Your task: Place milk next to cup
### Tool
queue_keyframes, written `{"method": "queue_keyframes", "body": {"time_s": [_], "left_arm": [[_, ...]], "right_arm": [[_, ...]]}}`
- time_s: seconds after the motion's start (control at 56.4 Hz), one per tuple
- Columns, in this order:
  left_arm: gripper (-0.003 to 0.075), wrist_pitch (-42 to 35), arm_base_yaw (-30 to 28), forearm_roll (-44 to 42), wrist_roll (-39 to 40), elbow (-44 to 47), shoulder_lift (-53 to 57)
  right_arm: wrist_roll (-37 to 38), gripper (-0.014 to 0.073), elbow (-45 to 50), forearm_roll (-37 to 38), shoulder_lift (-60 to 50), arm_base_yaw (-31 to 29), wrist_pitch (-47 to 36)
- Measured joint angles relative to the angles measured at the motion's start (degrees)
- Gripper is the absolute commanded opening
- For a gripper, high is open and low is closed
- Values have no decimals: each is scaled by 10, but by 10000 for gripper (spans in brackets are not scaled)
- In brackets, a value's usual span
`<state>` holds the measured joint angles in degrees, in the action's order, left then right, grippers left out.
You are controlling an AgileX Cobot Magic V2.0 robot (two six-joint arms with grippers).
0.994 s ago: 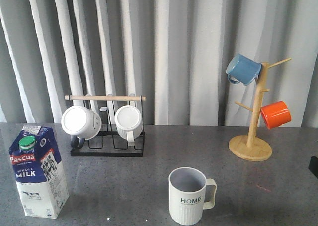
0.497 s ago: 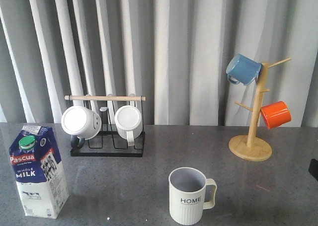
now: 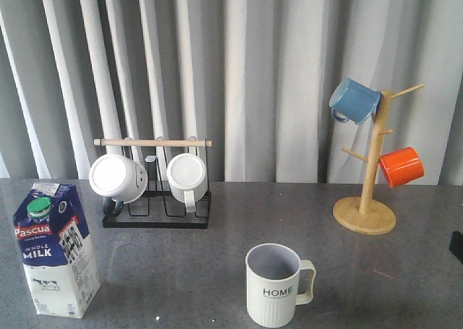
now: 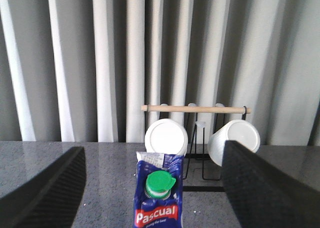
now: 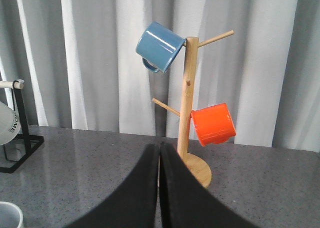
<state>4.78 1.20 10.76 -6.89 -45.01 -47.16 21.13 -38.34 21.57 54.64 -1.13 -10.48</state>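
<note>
Plainly, the left gripper [image 4: 152, 188] had its jaws spread wide and empty, the milk [image 4: 158, 192] standing ahead of them but untouched. The right gripper [image 5: 159, 188] had its jaws pressed together on nothing, facing the wooden mug tree [image 5: 189, 102]. On the speckled grey desk [image 3: 181, 264] the milk [image 3: 56, 251] stood upright at the near left, well apart from the cup [image 3: 275, 284] near the middle. Behind stood a black mug rack [image 3: 155, 181], perhaps holding two white mugs, before pale pleated curtains [image 3: 246, 69].
</note>
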Motion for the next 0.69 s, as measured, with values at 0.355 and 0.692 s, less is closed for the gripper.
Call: {"method": "queue_keyframes", "body": {"time_s": [0.355,0.692], "left_arm": [[725,-14,9,20,45,-95,-180],[719,-52,13,18,45,-97,-307]], "right_arm": [[0,-8,0,0,0,0,0],[0,-8,0,0,0,0,0]]}}
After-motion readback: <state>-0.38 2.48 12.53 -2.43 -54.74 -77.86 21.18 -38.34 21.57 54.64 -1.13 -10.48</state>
